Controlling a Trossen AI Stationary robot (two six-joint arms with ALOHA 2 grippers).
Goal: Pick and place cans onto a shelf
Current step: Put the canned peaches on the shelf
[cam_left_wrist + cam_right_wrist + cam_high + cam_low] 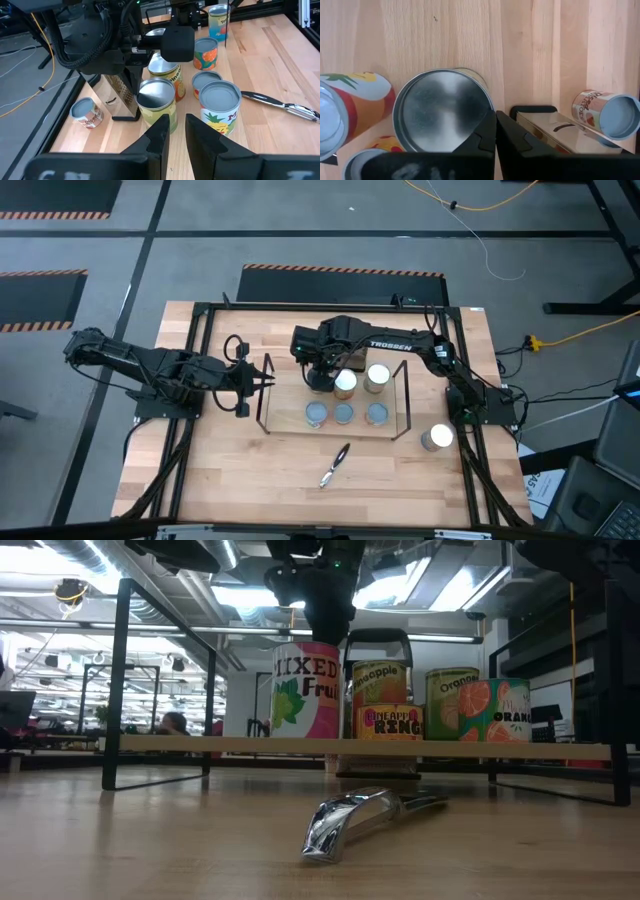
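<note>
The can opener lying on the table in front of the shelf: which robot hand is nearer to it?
Roughly equal. The left hand waits beside the shelf; the right hand hovers above its cans, beyond the opener.

I see a shiny metal peeler (335, 465) lying flat on the wooden table (230, 480), near the front edge — in the low view it sits closest to the camera. A steel box grater (116, 97) stands upright toward the back; orange cables (480, 205) trail across the grey floor
</note>
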